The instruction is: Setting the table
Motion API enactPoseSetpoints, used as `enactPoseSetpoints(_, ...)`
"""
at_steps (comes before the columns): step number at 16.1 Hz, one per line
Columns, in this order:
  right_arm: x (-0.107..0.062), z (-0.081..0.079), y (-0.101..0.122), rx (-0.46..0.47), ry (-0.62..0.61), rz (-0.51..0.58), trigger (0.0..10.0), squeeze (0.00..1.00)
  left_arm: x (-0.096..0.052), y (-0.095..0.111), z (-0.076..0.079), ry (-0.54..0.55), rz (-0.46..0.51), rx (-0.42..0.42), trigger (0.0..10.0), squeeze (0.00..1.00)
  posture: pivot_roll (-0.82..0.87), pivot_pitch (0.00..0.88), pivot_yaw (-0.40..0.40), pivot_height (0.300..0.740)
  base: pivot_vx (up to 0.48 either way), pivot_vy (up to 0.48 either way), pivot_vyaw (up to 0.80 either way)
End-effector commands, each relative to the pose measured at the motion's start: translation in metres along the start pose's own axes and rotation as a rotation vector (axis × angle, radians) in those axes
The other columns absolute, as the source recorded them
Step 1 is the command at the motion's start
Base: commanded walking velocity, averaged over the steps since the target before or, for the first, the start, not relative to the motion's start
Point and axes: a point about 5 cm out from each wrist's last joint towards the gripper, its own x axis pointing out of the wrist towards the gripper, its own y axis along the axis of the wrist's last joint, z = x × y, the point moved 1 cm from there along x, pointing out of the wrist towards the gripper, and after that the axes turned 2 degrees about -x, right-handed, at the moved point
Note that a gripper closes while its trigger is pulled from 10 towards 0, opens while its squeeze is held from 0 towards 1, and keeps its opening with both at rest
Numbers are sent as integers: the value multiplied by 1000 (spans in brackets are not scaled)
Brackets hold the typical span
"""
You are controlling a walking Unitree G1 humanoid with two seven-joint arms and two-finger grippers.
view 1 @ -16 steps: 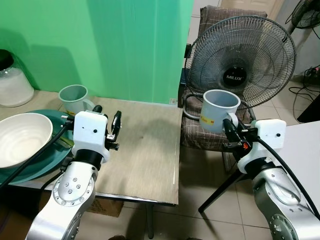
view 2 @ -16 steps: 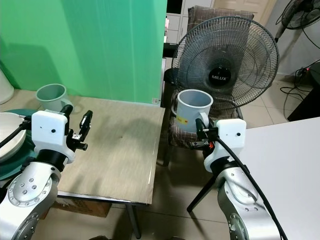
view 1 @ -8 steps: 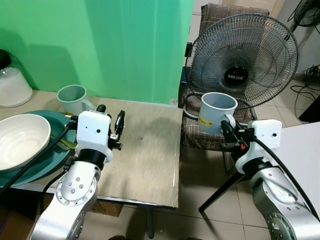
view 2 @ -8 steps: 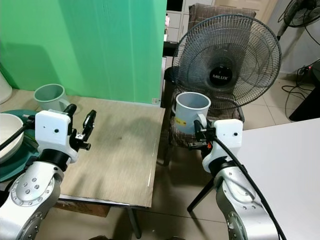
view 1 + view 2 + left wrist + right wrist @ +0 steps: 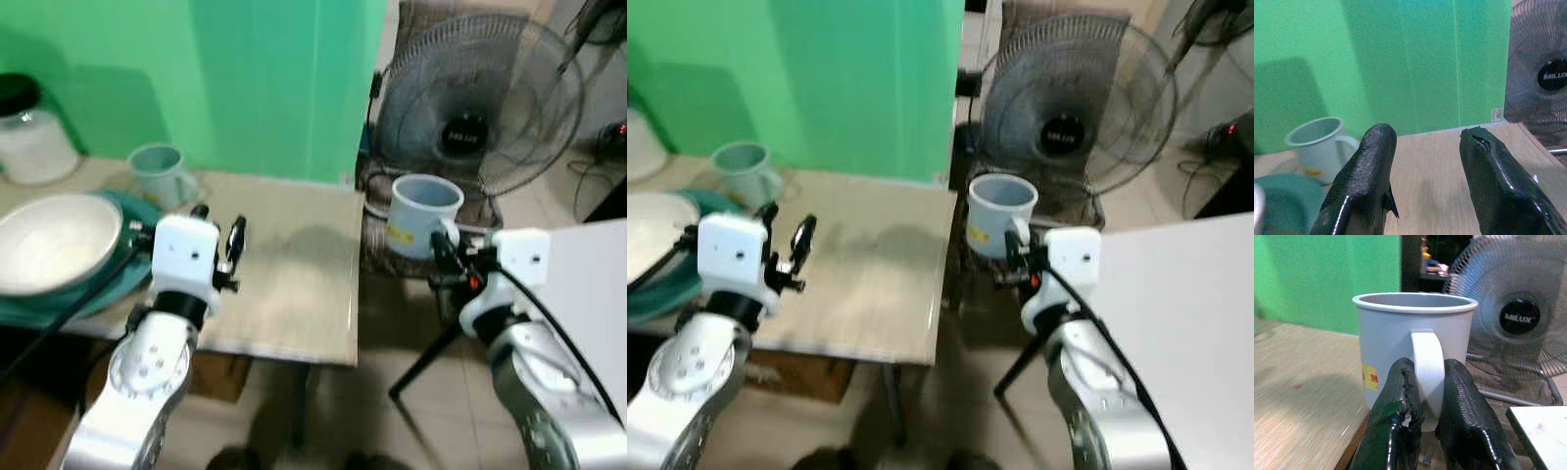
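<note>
My right gripper [image 5: 443, 257] is shut on the handle of a grey mug [image 5: 423, 213] and holds it upright in the air beyond the table's right edge, in front of the fan. In the right wrist view both fingers [image 5: 1400, 396] pinch the mug's handle [image 5: 1427, 367]. Over the wooden table [image 5: 294, 284] my left gripper [image 5: 217, 223] is open with nothing between its fingers [image 5: 1371, 161]. A second pale mug [image 5: 162, 174] stands at the back left, beside a white bowl [image 5: 54, 227] resting on a teal plate [image 5: 137, 211].
A large standing fan [image 5: 480, 98] and a chair are behind the held mug. A glass jar [image 5: 34, 147] with a black lid stands at the far left against the green wall. A white tabletop [image 5: 598, 264] lies at the right. Tiled floor separates the two tables.
The whole picture has shifted and blurred, so the camera has moved. The right gripper still holds the grey mug; the left gripper stays open over the table.
</note>
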Motion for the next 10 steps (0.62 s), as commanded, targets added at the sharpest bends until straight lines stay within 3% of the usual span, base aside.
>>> enactPoseSetpoints(1,2,1,3,-12,1,6,10000,0,-2,-4,1,0,-22,3,10000,0,-43,49,-29,740,-285,0,0)
enactPoseSetpoints(8,2,1,4,-12,-3,9,10000,0,-2,-5,1,-3,-24,5,10000,0,-45,47,-29,740,-274,0,0)
enactPoseSetpoints(10,3,3,7,1,-14,20,10000,0,-1,-5,2,-4,-28,-1,10000,0,-45,47,-30,740,0,0,-394)
